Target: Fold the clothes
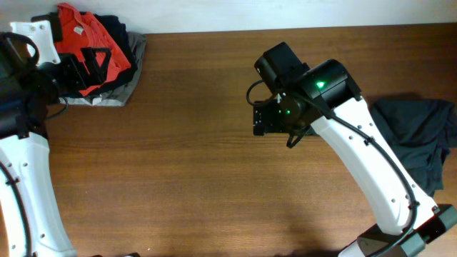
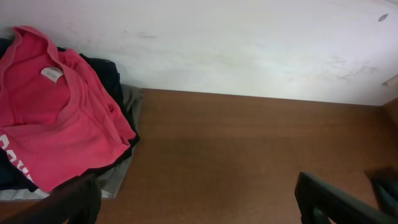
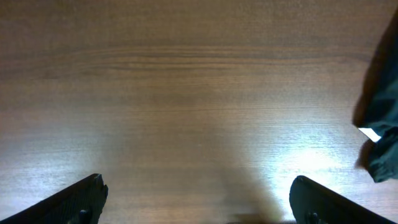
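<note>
The clothes, a red-orange T-shirt (image 1: 82, 36), lie crumpled on top of a pile at the table's far left corner. In the left wrist view the T-shirt (image 2: 50, 118) shows a white neck label and part of its white lettering at the lower left. My left gripper (image 1: 94, 66) hovers at the pile's near edge and is open (image 2: 196, 208). Its left finger (image 2: 68, 205) sits by the shirt's hem, and nothing is between the fingers. My right gripper (image 1: 268, 118) hangs open over bare wood mid-table (image 3: 196, 199), holding nothing.
Navy (image 1: 116, 30) and grey (image 1: 118, 93) garments lie under the red shirt. A charcoal-black garment (image 1: 421, 135) is bunched at the table's right edge, and it shows at the right edge of the right wrist view (image 3: 382, 124). A white wall (image 2: 249, 43) backs the table.
</note>
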{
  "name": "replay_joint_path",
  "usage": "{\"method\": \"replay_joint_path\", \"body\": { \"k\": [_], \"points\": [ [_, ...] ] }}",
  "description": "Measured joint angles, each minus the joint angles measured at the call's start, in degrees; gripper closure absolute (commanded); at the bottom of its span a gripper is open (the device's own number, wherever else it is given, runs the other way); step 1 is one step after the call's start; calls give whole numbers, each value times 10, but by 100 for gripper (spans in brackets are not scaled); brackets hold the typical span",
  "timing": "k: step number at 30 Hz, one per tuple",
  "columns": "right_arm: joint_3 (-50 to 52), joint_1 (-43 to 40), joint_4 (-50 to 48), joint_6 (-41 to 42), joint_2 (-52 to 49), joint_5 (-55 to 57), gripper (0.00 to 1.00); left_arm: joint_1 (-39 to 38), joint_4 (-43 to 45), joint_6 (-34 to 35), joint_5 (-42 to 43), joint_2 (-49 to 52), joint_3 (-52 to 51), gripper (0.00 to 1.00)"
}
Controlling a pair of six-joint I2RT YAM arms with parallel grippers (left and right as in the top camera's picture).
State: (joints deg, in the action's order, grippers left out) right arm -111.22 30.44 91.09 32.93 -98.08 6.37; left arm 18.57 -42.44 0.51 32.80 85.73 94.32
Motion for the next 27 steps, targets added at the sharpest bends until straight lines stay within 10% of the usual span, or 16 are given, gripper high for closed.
{"method": "replay_joint_path", "body": {
  "k": [27],
  "points": [
    [0,-47,-171,-102,1,-8,1,0,0,0,0,0,0,1]
  ]
}}
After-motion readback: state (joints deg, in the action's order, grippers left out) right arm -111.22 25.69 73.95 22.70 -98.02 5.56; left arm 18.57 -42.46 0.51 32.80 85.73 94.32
